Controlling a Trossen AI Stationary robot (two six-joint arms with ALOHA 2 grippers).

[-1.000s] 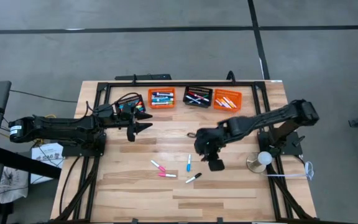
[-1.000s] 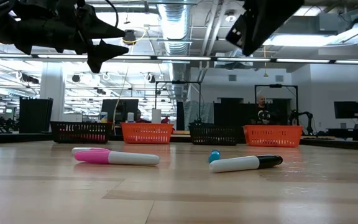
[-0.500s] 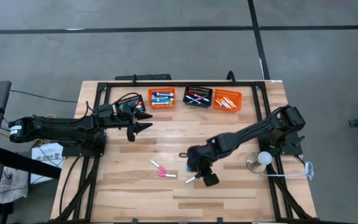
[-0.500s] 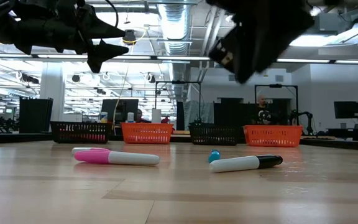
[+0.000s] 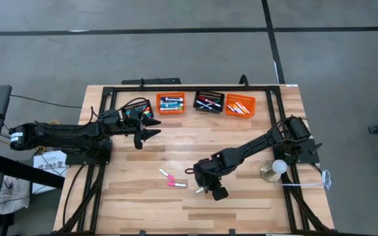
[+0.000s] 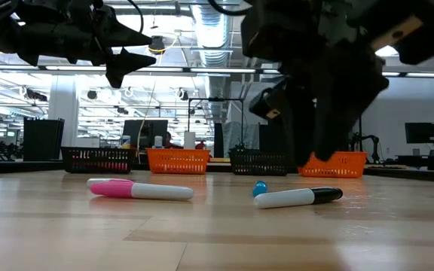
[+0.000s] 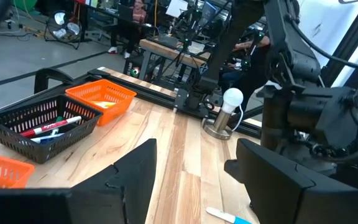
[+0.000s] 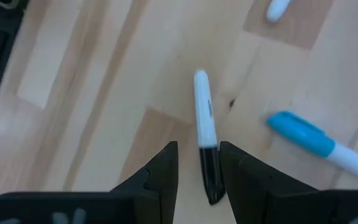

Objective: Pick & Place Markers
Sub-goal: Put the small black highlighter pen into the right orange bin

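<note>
A white marker with a black cap (image 5: 203, 189) lies flat on the table, also in the low view (image 6: 297, 197). My right gripper (image 5: 205, 184) hangs open just above it, a finger on each side of the black cap end (image 8: 211, 177), not touching. A blue-capped marker (image 8: 312, 142) lies beside it. Two pink-capped markers (image 5: 167, 174) (image 5: 176, 185) lie to the left. My left gripper (image 5: 151, 134) is open and empty, held above the table near the far-left black basket (image 5: 138, 109).
Four small baskets with markers stand in a row at the far edge: black, orange (image 5: 170, 103), black (image 5: 209, 101), orange (image 5: 240, 105). A round-based white bulb (image 5: 277, 168) stands at the right. Bare wood lies toward the near edge.
My right gripper has gone toward the table's near edge and left and come down, from above the blue marker to just over the black-capped marker. The markers have not moved.
</note>
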